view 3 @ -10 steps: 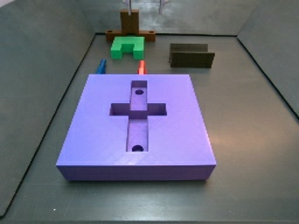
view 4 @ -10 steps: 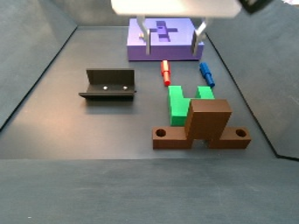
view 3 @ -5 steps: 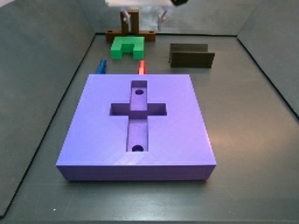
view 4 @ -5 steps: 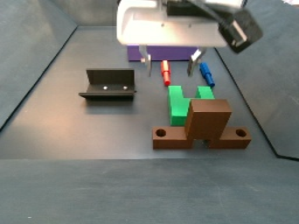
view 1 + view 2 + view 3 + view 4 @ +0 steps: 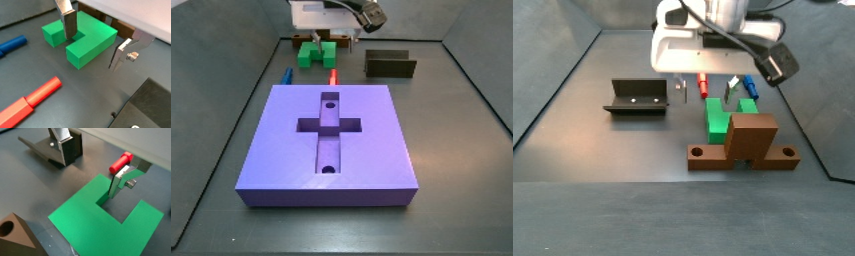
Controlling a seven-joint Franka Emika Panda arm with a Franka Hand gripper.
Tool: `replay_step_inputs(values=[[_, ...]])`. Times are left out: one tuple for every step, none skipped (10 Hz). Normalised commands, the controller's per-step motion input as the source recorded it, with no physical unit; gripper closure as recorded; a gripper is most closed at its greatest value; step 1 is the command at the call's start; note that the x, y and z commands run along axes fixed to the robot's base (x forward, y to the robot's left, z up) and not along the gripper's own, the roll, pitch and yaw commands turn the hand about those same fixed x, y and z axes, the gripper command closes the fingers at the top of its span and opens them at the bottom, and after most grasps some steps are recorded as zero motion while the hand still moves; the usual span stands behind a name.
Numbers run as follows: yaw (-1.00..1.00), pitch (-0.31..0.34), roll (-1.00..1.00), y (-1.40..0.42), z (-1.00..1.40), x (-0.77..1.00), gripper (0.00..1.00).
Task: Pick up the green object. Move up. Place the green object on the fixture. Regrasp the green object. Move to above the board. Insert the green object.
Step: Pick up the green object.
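Board [image 5: 329,140] sits near end of worktop [image 5: 593,140], untouched. Fixture [image 5: 639,97] empty, off to side. Green object [image 5: 79,36] flat nr brown block [image 5: 743,142]. Gripper [image 5: 95,42] low over it, plates apart, straddling one prong — prob. lining up for pick.

I see the green object [image 5: 81,38] as matt, smooth plastic, like the red stick [image 5: 31,101]. My gripper [image 5: 95,43], low over that piece with jaws apart, has brushed silver metal fingers [image 5: 125,52] (dull sheen). The floor [image 5: 87,95] looks dark and faintly satin.
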Motion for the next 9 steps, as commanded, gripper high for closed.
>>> replay_step_inputs(values=[[0.00,-0.027,-0.04,0.00,-0.08,0.00,0.00],[0.00,-0.033,-0.06,0.00,-0.03,0.00,0.00],[0.00,-0.059,-0.01,-0.13,-0.13,0.00,0.00],[0.00,-0.094,-0.01,-0.07,-0.25,0.00,0.00],[0.00,-0.079,0.00,0.00,-0.21,0.00,0.00],[0.00,-0.054,0.00,0.00,-0.17,-0.03,0.00],[0.00,-0.061,0.00,0.00,-0.19,-0.04,0.00],[0.00,-0.083,0.00,0.00,-0.23,-0.03,0.00],[0.00,-0.084,0.00,0.00,-0.23,-0.03,0.00]])
